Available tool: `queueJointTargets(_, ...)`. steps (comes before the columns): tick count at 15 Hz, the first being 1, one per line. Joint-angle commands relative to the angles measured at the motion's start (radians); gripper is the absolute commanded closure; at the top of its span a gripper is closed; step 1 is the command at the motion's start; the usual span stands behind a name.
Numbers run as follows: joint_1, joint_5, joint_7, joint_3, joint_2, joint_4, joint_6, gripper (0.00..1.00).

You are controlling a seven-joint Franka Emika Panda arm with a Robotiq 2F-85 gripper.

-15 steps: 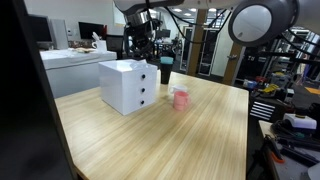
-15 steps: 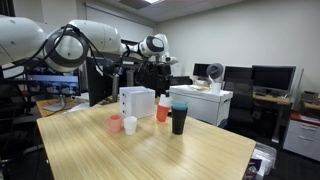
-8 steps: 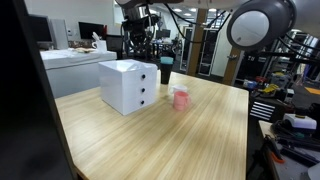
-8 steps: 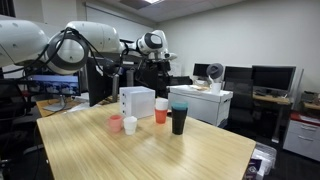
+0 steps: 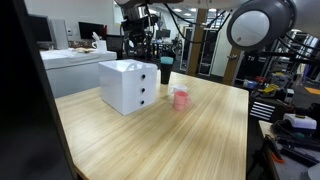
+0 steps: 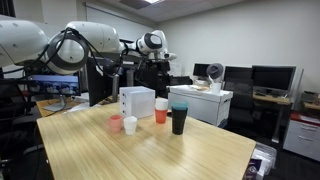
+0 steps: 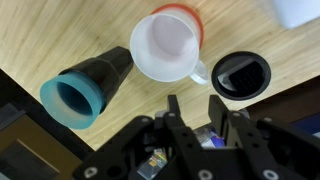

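Gripper: the gripper (image 7: pixel 195 106) hangs over the cups with its fingers part spread and nothing between them.
White cup: the white cup (image 7: pixel 165 48) sits nested in an orange cup (image 7: pixel 187 11) on the bench (image 7: pixel 35 35). A teal-rimmed tumbler (image 7: pixel 88 90) is just beside it on one side and a black-rimmed cable hole (image 7: pixel 243 75) on the other.
Neighbours: in an exterior view the stack (image 6: pixel 161 108) stands near a white drawer box (image 6: pixel 137 101). A pink cup (image 6: pixel 116 123) sits well apart, nearer the front of the bench.
Step, as I read it: the gripper is working right above the nested pair, with the fingers clear of the rim.
Doing it well: I'd move straight up or down, centred on the white cup's rim. Any sideways drift could clip the tumbler, which looks tall and easy to tip. The nested cup may also lift or drag the orange one with it.
Hard to see: the orange cup shows only as a sliver of rim in the wrist view. In both exterior views the gripper (image 5: pixel 141 48) is small and dark against the clutter, so its fingers can't be made out there.
Cut off: a white corner at the wrist view's top edge is probably the box.
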Motion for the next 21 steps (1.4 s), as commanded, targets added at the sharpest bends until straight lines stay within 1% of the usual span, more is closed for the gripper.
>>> queueJointTargets(1, -0.005, -0.007, -0.025, 0.012, -0.022, -0.021, 0.004, 0.32)
queueJointTargets(2, -0.007, -0.007, -0.025, 0.012, -0.023, -0.021, 0.004, 0.26)
queueJointTargets(4, -0.01, -0.007, -0.026, 0.011, -0.024, -0.021, 0.003, 0.1)
queueJointTargets(5, -0.013, -0.008, -0.026, 0.01, -0.023, -0.022, 0.001, 0.0)
queueJointTargets(13, -0.043, 0.001, -0.025, 0.014, -0.011, -0.029, -0.007, 0.0)
queueJointTargets(19, -0.04, 0.002, -0.035, 0.019, -0.028, -0.025, -0.015, 0.0)
queueJointTargets(21, -0.035, -0.002, -0.071, 0.021, -0.041, -0.022, -0.023, 0.0)
